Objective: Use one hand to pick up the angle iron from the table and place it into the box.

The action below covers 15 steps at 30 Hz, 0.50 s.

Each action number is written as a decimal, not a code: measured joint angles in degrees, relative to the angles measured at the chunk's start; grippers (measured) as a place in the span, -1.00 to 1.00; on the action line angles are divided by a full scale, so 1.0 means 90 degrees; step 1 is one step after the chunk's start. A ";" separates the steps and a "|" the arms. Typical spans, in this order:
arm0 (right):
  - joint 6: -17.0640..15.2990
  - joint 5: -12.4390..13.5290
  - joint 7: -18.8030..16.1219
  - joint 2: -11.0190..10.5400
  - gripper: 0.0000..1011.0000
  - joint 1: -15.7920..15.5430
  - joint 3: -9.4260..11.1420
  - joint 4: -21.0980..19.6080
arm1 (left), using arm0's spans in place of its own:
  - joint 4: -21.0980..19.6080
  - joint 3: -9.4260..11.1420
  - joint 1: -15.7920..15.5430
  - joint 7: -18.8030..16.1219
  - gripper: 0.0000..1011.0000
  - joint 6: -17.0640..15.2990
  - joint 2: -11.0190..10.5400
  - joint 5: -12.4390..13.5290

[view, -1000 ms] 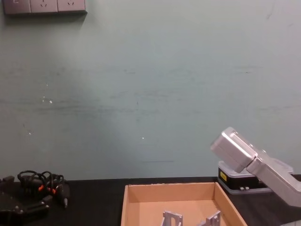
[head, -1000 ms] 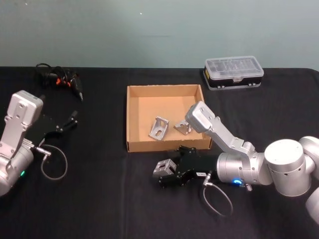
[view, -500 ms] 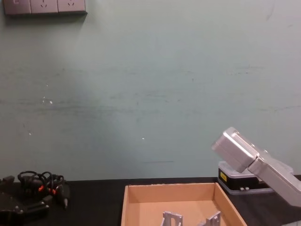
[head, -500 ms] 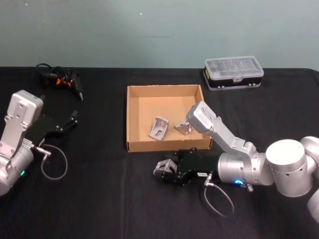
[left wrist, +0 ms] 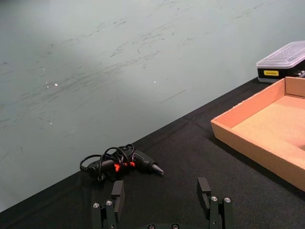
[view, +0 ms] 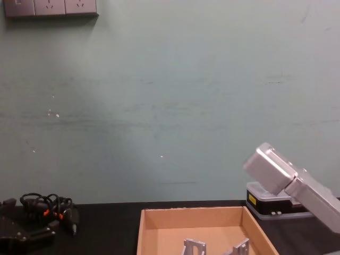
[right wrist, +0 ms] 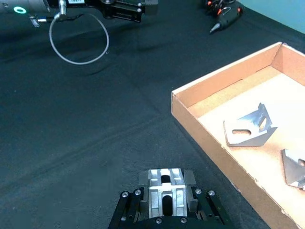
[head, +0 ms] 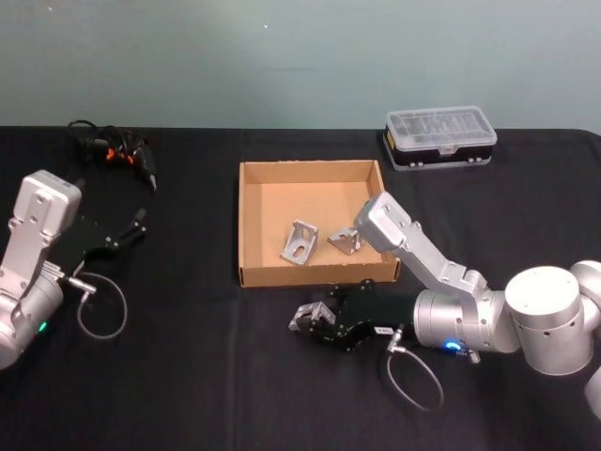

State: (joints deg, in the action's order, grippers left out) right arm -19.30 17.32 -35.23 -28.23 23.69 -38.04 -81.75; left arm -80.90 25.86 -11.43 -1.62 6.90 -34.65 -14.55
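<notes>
My right gripper (head: 313,322) is just in front of the box's near wall, low over the black table (head: 188,376). It is shut on a silver angle iron (head: 306,317), which sits tight between the black fingers in the right wrist view (right wrist: 165,190). The tan cardboard box (head: 246,225) lies open at the table's centre and holds two more angle irons (head: 299,242) (head: 345,241), also seen from the chest (view: 194,247). My left gripper (head: 131,228) is parked far to the left, its fingers (left wrist: 117,194) spread open with nothing between them.
A clear-lidded black plastic case (head: 439,137) stands behind the box to the right. A black tool with a coiled cable (head: 113,150) lies at the back left. My right arm's silver wrist camera overhangs the box's front right corner.
The right gripper, with the angle iron in it, has tilted and shifted slightly; the arm's wrist camera has moved a little to the right. The left arm has stayed still.
</notes>
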 joint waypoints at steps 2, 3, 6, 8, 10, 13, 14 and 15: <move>-0.0001 0.0005 0.0057 -0.0022 -0.13 -0.0034 0.0034 -0.0085 | 0.0000 0.0000 0.0000 0.0000 0.98 0.0000 0.0000 0.0000; 0.0001 0.0005 0.0103 -0.0047 -0.13 -0.0064 0.0067 -0.0176 | 0.0000 0.0000 0.0001 0.0000 0.98 0.0000 0.0000 0.0000; 0.0005 0.0006 0.0203 -0.0098 -0.13 -0.0120 0.0150 -0.0369 | 0.0000 0.0000 0.0000 0.0000 0.98 0.0000 0.0000 0.0000; 0.0029 0.0006 0.0324 -0.0167 -0.13 -0.0190 0.0256 -0.0617 | 0.0000 0.0000 0.0000 0.0000 0.98 0.0000 0.0000 0.0000; 0.0042 0.0006 0.0414 -0.0214 -0.13 -0.0237 0.0342 -0.0782 | 0.0000 0.0000 0.0000 0.0000 0.98 0.0000 0.0000 0.0001; 0.0083 0.0013 0.0623 -0.0293 -0.13 -0.0343 0.0557 -0.1100 | 0.0000 0.0000 0.0000 0.0000 0.98 0.0000 0.0000 0.0000; 0.0092 0.0013 0.0676 -0.0309 -0.13 -0.0366 0.0612 -0.1171 | 0.0000 0.0000 0.0001 0.0000 0.98 0.0000 0.0000 0.0001; 0.0115 0.0013 0.0775 -0.0330 -0.13 -0.0401 0.0713 -0.1297 | 0.0000 0.0000 0.0001 0.0000 0.98 0.0000 0.0000 0.0000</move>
State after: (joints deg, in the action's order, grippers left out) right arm -18.27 17.44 -28.25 -31.20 20.08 -31.62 -93.42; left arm -80.90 25.86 -11.43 -1.62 6.90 -34.65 -14.55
